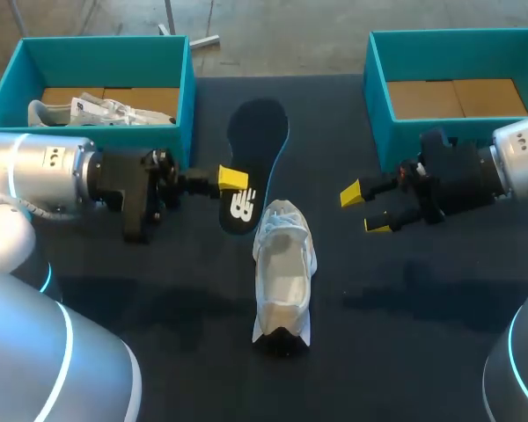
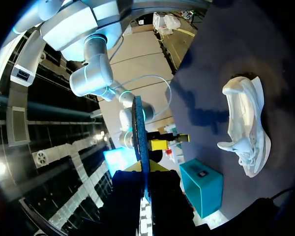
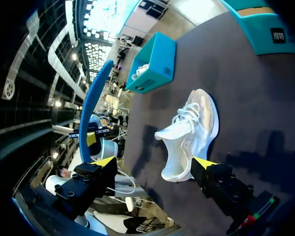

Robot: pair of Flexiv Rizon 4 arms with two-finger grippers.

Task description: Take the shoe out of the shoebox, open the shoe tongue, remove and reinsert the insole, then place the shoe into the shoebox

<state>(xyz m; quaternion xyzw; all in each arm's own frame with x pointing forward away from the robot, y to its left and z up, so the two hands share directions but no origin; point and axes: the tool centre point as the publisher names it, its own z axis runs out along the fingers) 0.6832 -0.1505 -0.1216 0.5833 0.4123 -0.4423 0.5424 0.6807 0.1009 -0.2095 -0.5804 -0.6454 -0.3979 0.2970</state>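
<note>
Blue insole (image 1: 257,132) is pinched by the left gripper (image 1: 232,179); the left wrist view shows it thin, edge-on. Right gripper (image 1: 364,211) is wide open, holding nothing. White shoe (image 1: 283,272) lies on the black table (image 1: 405,299), just beside the insole.

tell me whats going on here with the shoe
The left claw is shut on one end of the dark insole, which is out of the white shoe. The shoe lies on the table between the two arms. The right claw hangs open beside it, holding nothing.
</note>
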